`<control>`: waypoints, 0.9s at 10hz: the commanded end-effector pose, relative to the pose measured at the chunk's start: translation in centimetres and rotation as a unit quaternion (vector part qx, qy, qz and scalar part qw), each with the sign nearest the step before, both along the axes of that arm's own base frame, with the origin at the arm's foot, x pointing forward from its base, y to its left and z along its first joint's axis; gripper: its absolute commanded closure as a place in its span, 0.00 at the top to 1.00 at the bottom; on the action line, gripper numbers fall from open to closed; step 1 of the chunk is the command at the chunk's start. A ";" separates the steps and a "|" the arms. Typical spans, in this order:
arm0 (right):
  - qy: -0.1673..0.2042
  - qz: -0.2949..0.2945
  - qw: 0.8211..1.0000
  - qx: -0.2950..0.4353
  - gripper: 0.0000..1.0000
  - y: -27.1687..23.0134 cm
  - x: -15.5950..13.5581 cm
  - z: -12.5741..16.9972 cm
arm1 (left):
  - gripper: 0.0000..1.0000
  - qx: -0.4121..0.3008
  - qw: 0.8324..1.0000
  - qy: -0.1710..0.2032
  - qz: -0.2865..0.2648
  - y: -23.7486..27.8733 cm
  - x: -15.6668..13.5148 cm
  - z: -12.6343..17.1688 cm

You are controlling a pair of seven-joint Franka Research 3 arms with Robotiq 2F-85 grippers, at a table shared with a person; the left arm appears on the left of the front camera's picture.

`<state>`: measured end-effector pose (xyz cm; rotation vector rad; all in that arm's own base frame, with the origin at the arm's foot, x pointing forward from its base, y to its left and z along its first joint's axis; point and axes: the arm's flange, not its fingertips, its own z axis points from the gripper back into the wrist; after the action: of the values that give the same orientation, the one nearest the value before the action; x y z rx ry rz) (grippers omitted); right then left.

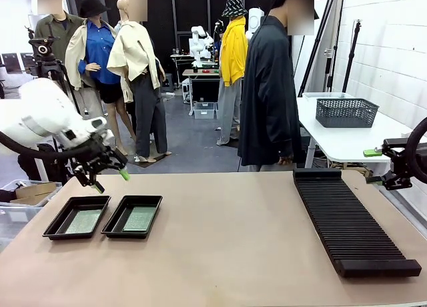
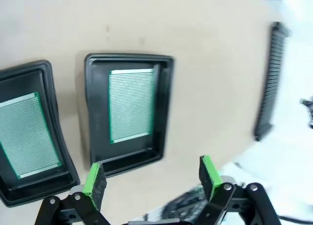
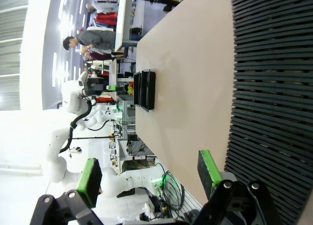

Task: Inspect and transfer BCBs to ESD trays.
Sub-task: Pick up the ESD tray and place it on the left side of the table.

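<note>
Two black ESD trays lie side by side at the table's left, the left tray [image 1: 60, 217] and the right tray [image 1: 115, 221]. Each holds one flat green BCB, the left one [image 1: 83, 221] and the right one [image 1: 139, 219]. My left gripper [image 1: 111, 181] hovers open and empty just above and behind the trays. In the left wrist view its open fingers [image 2: 152, 176] frame the near rim of one tray [image 2: 92, 112] with its BCB [image 2: 131, 105]; the other tray [image 2: 29, 70] and BCB [image 2: 27, 134] lie beside it. At the table's right edge my right gripper [image 1: 373, 167] stands open and empty [image 3: 149, 177].
A long black ribbed rack [image 1: 350, 220] [image 3: 274, 112] lies on the table's right side with no boards visible in it. A person in a dark coat [image 1: 270, 87] stands at the far edge. A white side table with a grey basket [image 1: 347, 112] is behind at right.
</note>
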<state>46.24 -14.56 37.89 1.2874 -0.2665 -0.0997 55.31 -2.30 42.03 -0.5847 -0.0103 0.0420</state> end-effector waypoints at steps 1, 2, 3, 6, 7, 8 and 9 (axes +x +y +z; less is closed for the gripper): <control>0.000 -0.002 1.000 -0.003 1.00 0.4 -0.4 0.0 | 1.00 -0.117 0.993 0.006 -0.008 4.8 0.6 0.7; 0.000 -0.002 1.000 -0.003 1.00 0.4 -0.4 0.0 | 1.00 -0.164 0.986 -0.003 -0.009 7.4 1.1 0.6; 0.000 -0.002 1.000 -0.003 1.00 0.4 -0.4 0.0 | 1.00 -0.217 0.976 0.001 -0.015 9.6 1.4 0.7; 0.000 -0.002 1.000 -0.003 1.00 0.4 -0.4 0.0 | 1.00 -0.362 0.931 0.027 -0.047 15.1 2.7 -0.5; 0.000 -0.002 1.000 -0.003 1.00 0.4 -0.4 0.0 | 1.00 -0.405 0.913 0.016 -0.057 16.7 2.9 -0.7; 0.000 -0.002 1.000 -0.003 1.00 0.4 -0.4 0.0 | 1.00 -0.435 0.898 0.017 -0.070 17.7 2.9 -0.9; 0.000 -0.002 1.000 -0.003 1.00 0.4 -0.4 0.0 | 1.00 -0.437 0.896 0.024 -0.068 18.1 3.0 -1.5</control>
<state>46.24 -14.55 37.89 1.2874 -0.2664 -0.0996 57.13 15.20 40.27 -1.4587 0.0968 -0.0699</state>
